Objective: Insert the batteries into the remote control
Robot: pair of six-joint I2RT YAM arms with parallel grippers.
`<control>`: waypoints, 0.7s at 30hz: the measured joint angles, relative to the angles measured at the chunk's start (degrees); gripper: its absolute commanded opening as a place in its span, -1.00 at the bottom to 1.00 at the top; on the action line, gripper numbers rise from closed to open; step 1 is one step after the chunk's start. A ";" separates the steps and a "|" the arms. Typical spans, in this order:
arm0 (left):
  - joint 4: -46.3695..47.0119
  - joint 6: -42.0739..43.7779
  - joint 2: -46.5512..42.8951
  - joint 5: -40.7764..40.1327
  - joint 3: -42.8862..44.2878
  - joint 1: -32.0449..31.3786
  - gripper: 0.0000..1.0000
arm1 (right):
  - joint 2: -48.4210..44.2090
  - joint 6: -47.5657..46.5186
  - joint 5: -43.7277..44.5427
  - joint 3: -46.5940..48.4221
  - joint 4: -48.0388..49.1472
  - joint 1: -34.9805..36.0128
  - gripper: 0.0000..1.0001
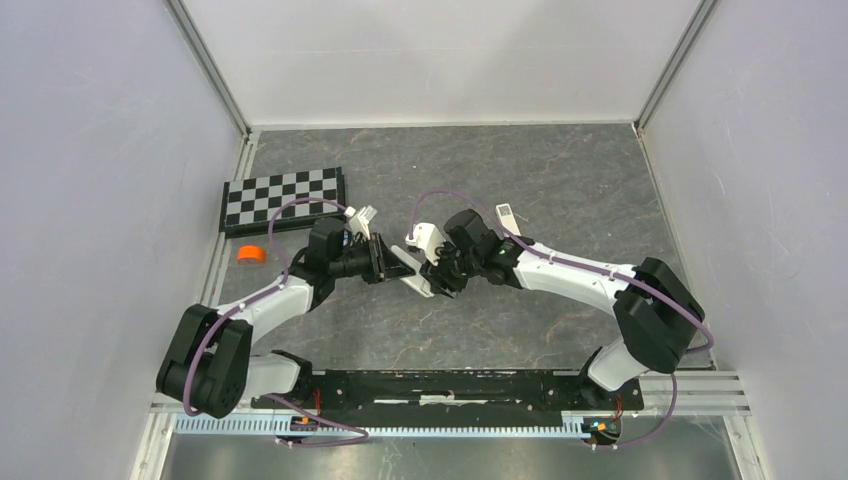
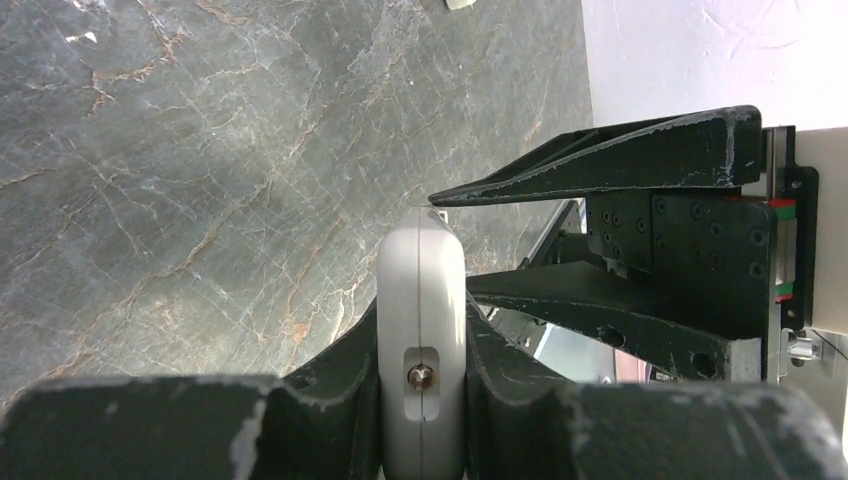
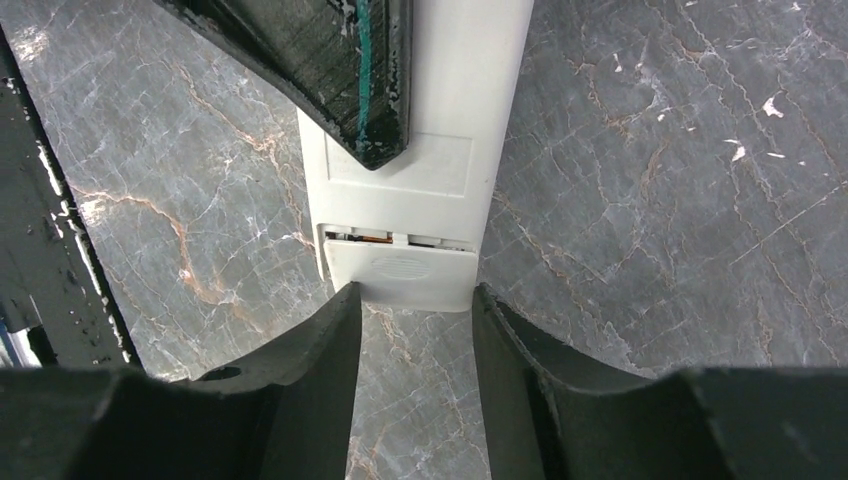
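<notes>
My left gripper [image 1: 383, 262] [image 2: 421, 308] is shut on the white remote control [image 1: 412, 272] and holds it edge-on above the table; in the left wrist view the remote [image 2: 421, 290] stands between the jaws. In the right wrist view the remote's back [image 3: 470, 110] faces me, with its battery cover [image 3: 400, 272] slid slightly out of line. A thin reddish-brown sliver shows in the gap above the cover; the batteries are otherwise hidden. My right gripper [image 1: 438, 278] [image 3: 415, 300] is open, its fingertips [image 3: 345, 312] at the cover's end.
A small white remote-like item [image 1: 507, 215] lies on the grey marble table [image 1: 560, 180] behind the right arm. A checkerboard [image 1: 283, 197] and an orange roll [image 1: 251, 254] lie at the left. White walls enclose the table.
</notes>
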 measured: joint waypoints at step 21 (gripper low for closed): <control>3.89 -2.93 -1.64 -2.38 -3.37 -0.42 -0.96 | 1.97 6.08 0.57 0.81 0.02 -0.46 -0.08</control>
